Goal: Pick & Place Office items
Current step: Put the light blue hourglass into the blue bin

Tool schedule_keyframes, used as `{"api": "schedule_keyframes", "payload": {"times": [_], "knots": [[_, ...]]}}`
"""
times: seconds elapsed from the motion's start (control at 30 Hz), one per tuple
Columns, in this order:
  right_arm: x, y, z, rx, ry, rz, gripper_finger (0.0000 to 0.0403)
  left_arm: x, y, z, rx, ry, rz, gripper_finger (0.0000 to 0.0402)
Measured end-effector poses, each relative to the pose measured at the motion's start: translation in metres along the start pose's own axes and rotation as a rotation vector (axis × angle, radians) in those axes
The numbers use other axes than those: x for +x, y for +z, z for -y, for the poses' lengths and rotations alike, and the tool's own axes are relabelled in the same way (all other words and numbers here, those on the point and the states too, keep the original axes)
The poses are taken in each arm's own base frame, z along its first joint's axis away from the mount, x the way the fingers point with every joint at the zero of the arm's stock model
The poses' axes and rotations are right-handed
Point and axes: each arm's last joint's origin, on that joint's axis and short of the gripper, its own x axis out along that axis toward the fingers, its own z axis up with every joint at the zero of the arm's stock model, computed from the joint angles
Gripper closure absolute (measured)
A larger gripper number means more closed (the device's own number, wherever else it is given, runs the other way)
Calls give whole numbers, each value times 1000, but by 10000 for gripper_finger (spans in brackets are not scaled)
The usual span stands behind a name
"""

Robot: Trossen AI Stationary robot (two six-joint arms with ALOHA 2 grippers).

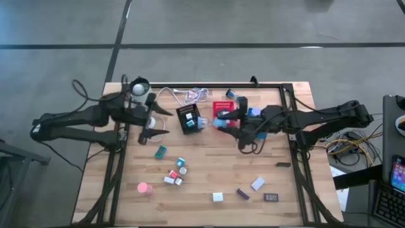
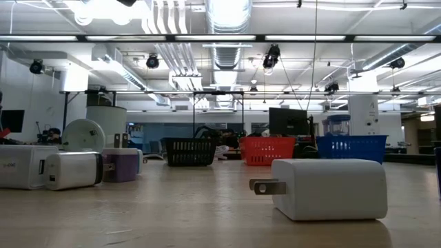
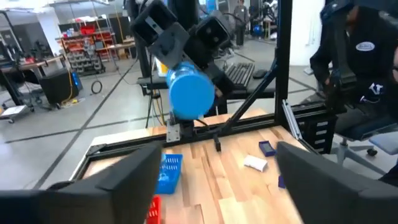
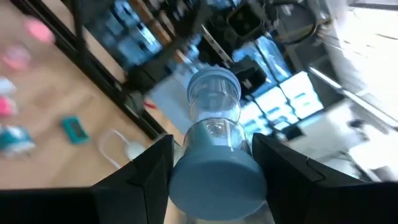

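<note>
My right gripper (image 1: 219, 121) reaches in level from the table's right and is shut on a clear sand timer with blue ends. It holds the timer in the air between the black mesh tray (image 1: 188, 118) and the red one (image 1: 223, 107). My left gripper (image 1: 162, 122) stands open left of the black tray, pointing level at the timer (image 3: 189, 93), with nothing between its fingers. The other office items lie on the near half of the table: a teal block (image 1: 160, 151), a pink roll (image 1: 144, 188), white blocks (image 1: 218, 197) and a dark rectangle (image 1: 271, 197). My right gripper pinches the sand timer by its round wall (image 4: 186, 177), one finger (image 4: 146, 171) on each side. The fingers come level from the table's right and lie along the timer. One blue end faces back at the wrist and the other points forward. The timer is lifted clear of the table.
A blue mesh tray (image 1: 243, 104) stands right of the red one at the far side. A white coiled cable (image 1: 190, 96) lies behind the black tray. A black frame (image 1: 294, 126) borders the table. In the low view a white plug block (image 2: 331, 189) lies close by.
</note>
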Motion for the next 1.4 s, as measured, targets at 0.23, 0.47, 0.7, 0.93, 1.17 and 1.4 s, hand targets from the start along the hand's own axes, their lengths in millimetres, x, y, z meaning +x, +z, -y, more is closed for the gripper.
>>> {"api": "schedule_keyframes", "payload": {"times": [0.23,0.47,0.7,0.93,1.17,1.4], "knots": [[-25,-4,2,152,75,25,211,-20,-26,9,40,-2,-32,312],[-48,-21,-10,289,98,119,211,-24,-63,15,71,4,-57,389],[-73,-54,-40,358,44,124,211,-36,-93,18,103,83,12,395],[-95,-80,-62,419,-47,108,211,-47,-98,21,57,122,56,398],[-119,-89,-65,500,-108,166,211,-57,-106,25,28,124,48,398],[-133,-104,-80,563,-142,176,211,-61,-120,28,21,144,54,393]]}}
